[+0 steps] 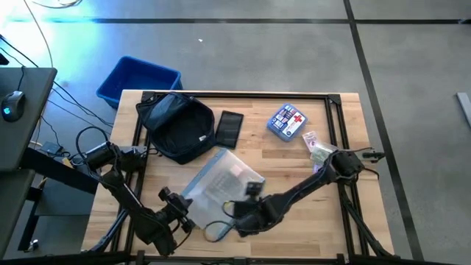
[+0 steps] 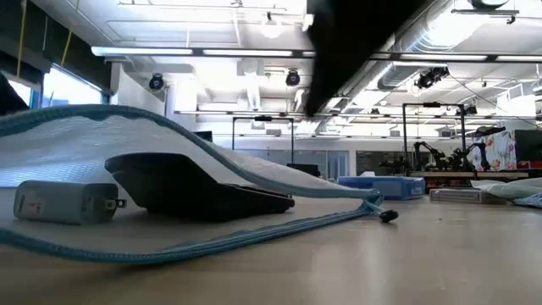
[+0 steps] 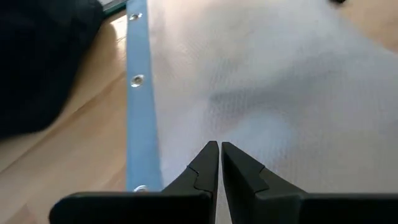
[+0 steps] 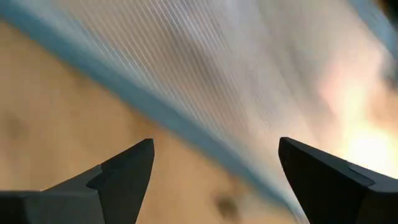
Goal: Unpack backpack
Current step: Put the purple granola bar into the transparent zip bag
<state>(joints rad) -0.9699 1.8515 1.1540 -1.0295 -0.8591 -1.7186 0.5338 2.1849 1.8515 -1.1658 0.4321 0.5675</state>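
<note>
The dark navy backpack point(image 1: 176, 125) lies at the far left of the table, and no gripper touches it. A translucent mesh pouch with blue trim point(image 1: 224, 177) lies near the middle. Its upper layer point(image 2: 254, 165) arches over a white charger point(image 2: 63, 203) and a flat black item point(image 2: 195, 191). My left gripper point(image 3: 219, 149) is shut over the pouch's mesh face, next to the blue eyelet edge point(image 3: 138, 81) at the near left corner. My right gripper point(image 4: 214, 162) is open above the pouch's blue edge point(image 4: 186, 130), with nothing between its fingers. My left gripper points its shut fingertips point(image 3: 208, 155) slanting down at the pouch's mesh face point(image 3: 280, 81), close to the blue edge. I cannot tell whether they touch the mesh.
A bright blue bin point(image 1: 136, 77) stands off the table's far left corner. A black slab point(image 1: 229, 129) lies just right of the backpack; a blue pouch with a red cross point(image 1: 287, 121) and a small packet point(image 1: 316, 147) lie toward the far right. A cord point(image 1: 213, 232) loops near the front edge.
</note>
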